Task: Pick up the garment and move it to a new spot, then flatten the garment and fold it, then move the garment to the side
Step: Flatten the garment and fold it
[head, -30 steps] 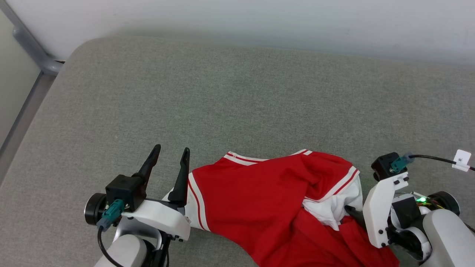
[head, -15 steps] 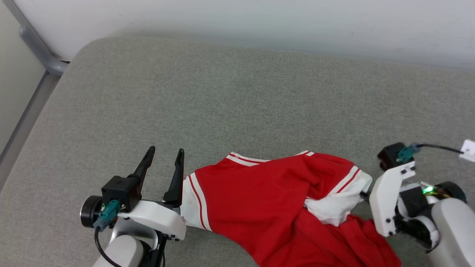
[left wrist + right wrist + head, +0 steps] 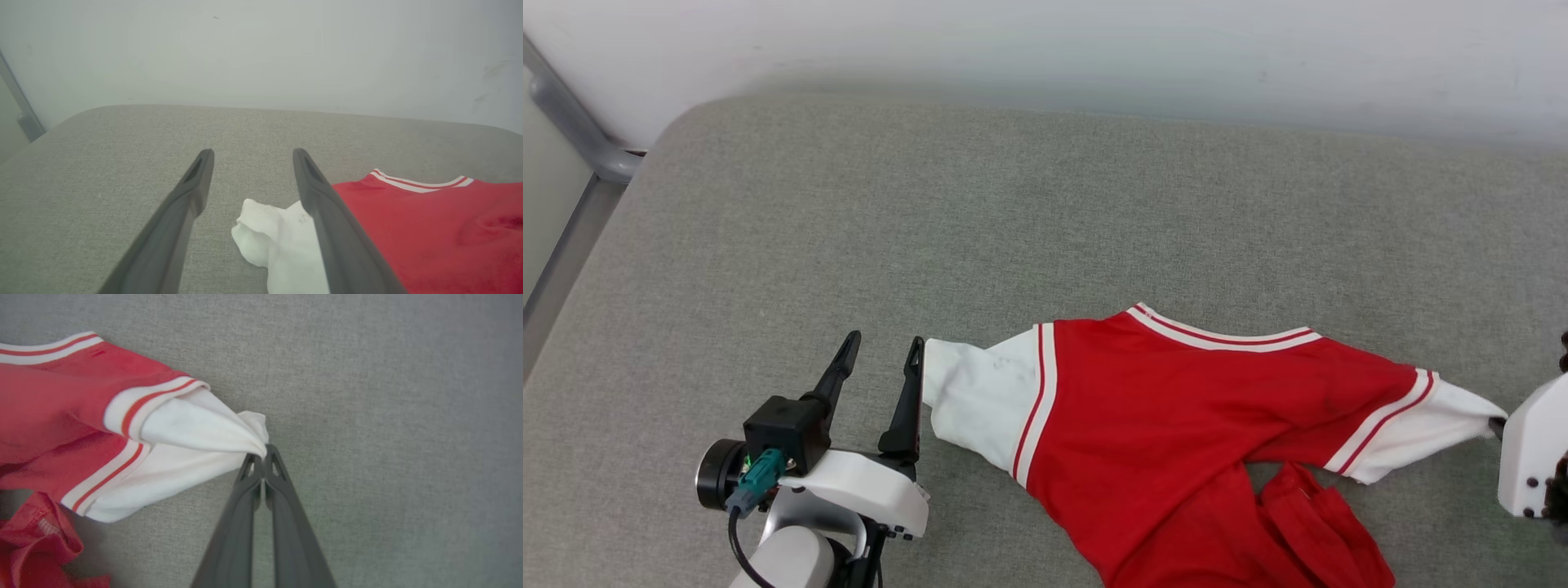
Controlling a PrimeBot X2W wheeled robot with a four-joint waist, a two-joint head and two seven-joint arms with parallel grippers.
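Grey woven pad, broad and rounded at its far-left corner, carries the work. A plain pale wall runs behind it, and a grey metal rail slants past its left edge.

The garment lies on the near part of the pad, drawn out crosswise. Its long axis runs sleeve to sleeve, from the robot's left to its right. The striped collar is on the far side, and the red body trails toward the near edge, where the hem is rumpled into folds.

The right gripper sits at the right end of that axis. Its fingers are pressed together on the very tip of the right sleeve, whose white cloth is pulled to a taut point there.

The left gripper sits at the other end, fingers spread wide and holding nothing. Its inner finger is just beside the cuff of the left sleeve. In the left wrist view the cuff's end lies low between the two fingers, and the rest passes under the right-hand one. Whether that finger touches cloth I cannot tell.

The free sleeve thus lies just right of the left gripper, so the left arm is plainly the nearer. I judge the coming move calls for a slight shift right and down, so that the cuff sits squarely between the fingers before they close. The pad reaches well beyond the garment on the far side and to the left.
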